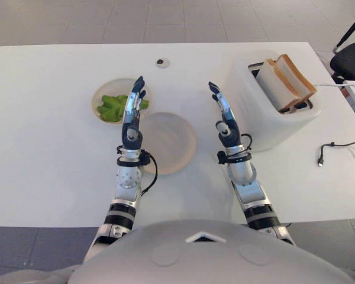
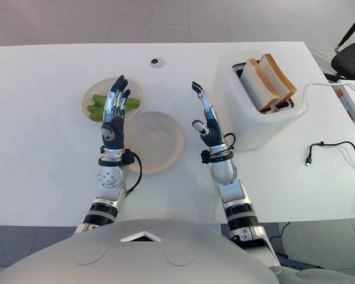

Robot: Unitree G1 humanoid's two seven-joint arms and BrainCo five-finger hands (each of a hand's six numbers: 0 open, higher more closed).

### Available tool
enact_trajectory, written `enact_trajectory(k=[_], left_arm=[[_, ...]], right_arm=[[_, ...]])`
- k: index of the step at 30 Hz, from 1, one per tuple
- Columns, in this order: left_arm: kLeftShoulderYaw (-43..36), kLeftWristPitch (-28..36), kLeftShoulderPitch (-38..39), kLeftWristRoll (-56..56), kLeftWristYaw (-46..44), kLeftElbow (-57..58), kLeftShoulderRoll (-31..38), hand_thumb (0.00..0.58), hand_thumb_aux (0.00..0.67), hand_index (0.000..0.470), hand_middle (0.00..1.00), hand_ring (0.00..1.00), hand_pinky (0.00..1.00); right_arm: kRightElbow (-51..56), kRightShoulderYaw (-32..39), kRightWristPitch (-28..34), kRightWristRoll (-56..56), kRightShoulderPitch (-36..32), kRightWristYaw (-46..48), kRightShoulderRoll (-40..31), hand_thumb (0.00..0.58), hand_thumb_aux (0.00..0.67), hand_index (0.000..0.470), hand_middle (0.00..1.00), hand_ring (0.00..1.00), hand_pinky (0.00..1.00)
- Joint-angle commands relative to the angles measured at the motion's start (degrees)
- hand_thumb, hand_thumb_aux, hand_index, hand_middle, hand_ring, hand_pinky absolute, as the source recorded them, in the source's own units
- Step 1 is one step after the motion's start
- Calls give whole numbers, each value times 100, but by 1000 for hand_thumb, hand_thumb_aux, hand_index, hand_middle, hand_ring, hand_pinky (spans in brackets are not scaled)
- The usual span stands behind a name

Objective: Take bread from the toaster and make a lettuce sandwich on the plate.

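White toaster point(image 1: 263, 121) near the counter's point(image 1: 41, 154) far right corner holds two bread slices point(image 1: 289, 83) upright. The empty plate point(image 1: 174, 145) lies mid-counter, just beside a dish point(image 1: 99, 92) of lettuce point(image 1: 111, 108). The left robot hand point(image 1: 132, 121) and right robot hand point(image 1: 225, 118) flank the plate, fingers straight, holding nothing. A small white object with a dark spot point(image 1: 161, 61), perhaps a cap, sits near the far edge.
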Motion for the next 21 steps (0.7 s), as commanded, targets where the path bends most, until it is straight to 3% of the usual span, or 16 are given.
enact_trajectory(k=[1,10,12,13,15,17,19,21], left_arm=[[60,-73,240,136,52,384,22,0,0,0,0,0,0],[75,-102,316,151,95,298,48,0,0,0,0,0,0],[75,-107,330,151,98,284,46,0,0,0,0,0,0],[73,-107,338,147,97,276,43,0,0,0,0,0,0],[56,-99,336,153,101,287,17,0,0,0,0,0,0],[41,-93,333,181,131,308,-26,0,0,0,0,0,0],[26,-87,310,194,157,343,-58,0,0,0,0,0,0],[21,-88,290,190,171,375,-67,0,0,0,0,0,0]], right_arm=[[153,28,-10,23,-113,25,8,0,0,0,0,0,0],[237,85,-85,27,-99,15,39,0,0,0,0,0,0],[-225,60,-71,-26,-10,46,-9,0,0,0,0,0,0],[-942,-27,19,-21,78,151,-95,0,0,0,0,0,0],[-2685,-756,461,287,42,430,-557,0,0,0,0,0,0],[-3374,-1965,946,202,-292,521,-1287,0,0,0,0,0,0],[-2970,-3064,1424,-543,-489,387,-2167,0,0,0,0,0,0],[-2340,-3517,1865,-1200,-400,281,-2762,0,0,0,0,0,0]])
